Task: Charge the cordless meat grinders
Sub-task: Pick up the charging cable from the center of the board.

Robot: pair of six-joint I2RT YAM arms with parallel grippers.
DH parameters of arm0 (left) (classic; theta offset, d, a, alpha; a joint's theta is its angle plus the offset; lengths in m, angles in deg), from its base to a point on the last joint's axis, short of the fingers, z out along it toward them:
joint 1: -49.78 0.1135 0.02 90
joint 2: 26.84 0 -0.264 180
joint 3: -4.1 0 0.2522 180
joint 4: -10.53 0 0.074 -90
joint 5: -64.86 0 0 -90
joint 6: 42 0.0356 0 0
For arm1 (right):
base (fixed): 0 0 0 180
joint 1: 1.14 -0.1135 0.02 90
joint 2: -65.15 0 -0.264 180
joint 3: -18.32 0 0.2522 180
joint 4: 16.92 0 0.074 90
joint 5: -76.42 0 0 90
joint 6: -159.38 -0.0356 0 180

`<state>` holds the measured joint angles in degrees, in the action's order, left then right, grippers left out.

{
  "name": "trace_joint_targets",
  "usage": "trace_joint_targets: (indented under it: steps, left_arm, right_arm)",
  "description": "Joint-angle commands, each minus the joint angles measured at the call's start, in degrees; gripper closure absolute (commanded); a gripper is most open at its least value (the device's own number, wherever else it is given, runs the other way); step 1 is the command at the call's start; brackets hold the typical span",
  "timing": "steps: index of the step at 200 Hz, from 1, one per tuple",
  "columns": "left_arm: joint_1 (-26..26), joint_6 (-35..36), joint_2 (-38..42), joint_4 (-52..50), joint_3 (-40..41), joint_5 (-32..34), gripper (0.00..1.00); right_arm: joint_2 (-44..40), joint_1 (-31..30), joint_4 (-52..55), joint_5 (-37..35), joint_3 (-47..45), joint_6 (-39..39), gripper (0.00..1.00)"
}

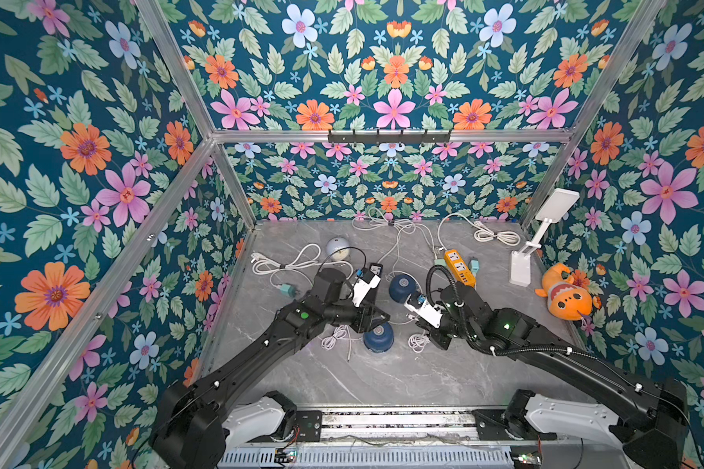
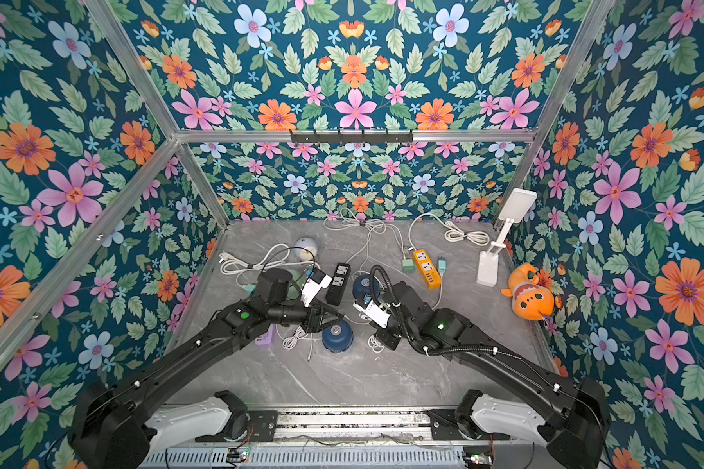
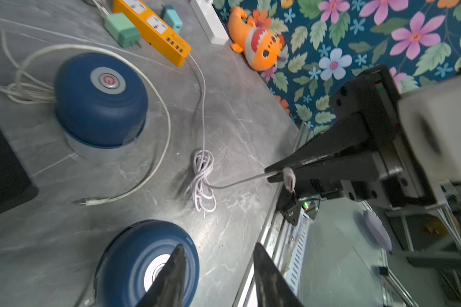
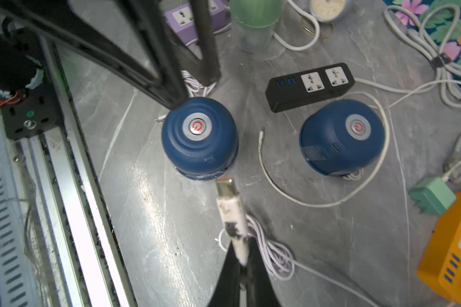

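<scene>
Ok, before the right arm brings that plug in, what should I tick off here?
1. Grip: the right gripper is shut on the white cable plug: ok.
2. Aim: the plug's metal tip sticks out past the fingers, toward the near navy grinder: ok.
3. Access: that grinder's side port faces the plug: ok.
4. Bracing: the left gripper is open by that grinder, not closed on it: not ok if the grinder needs steadying.
5. Slack: a coiled bundle of the cable lies loose: ok.
6. Power: the cable's far end seated in the orange power strip: cannot tell.
</scene>
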<state>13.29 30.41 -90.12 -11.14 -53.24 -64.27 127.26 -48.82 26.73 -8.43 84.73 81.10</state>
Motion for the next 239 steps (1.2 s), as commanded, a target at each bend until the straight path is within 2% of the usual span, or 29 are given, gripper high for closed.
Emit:
trace_joint_targets:
  steps: [1,32,53,82,96,155,239]
  left_arm:
    - [0.3,-13.0,2.9,21.2,5.1,7.0,0.54]
    - [0.1,-25.3,0.3,37.2,8.3,6.2,0.54]
    - [-0.8,-29.6,-2.2,45.4,8.8,4.3,0.50]
    - [-3.3,-28.0,-4.5,42.4,5.9,3.9,0.44]
    - [-5.0,-26.5,-5.5,39.9,4.8,4.6,0.44]
    - [-8.1,-22.9,-8.9,33.2,2.6,9.3,0.59]
    - [-8.7,-22.9,-10.5,34.1,1.9,7.8,0.88]
  right_arm:
    - [-1.3,0.5,-3.6,1.3,-1.0,-8.8,1.00]
    - [0.9,2.1,-0.8,2.7,2.4,-17.4,1.00]
    - [2.8,2.4,0.5,4.0,4.3,-19.7,1.00]
    - [3.8,2.5,-0.2,5.2,4.9,-20.8,1.00]
    - [4.2,2.6,-0.6,5.5,5.2,-21.1,1.00]
    - [5.8,2.6,-1.6,6.1,6.3,-21.7,1.00]
    - [6.6,2.6,-1.4,6.3,6.9,-21.7,1.00]
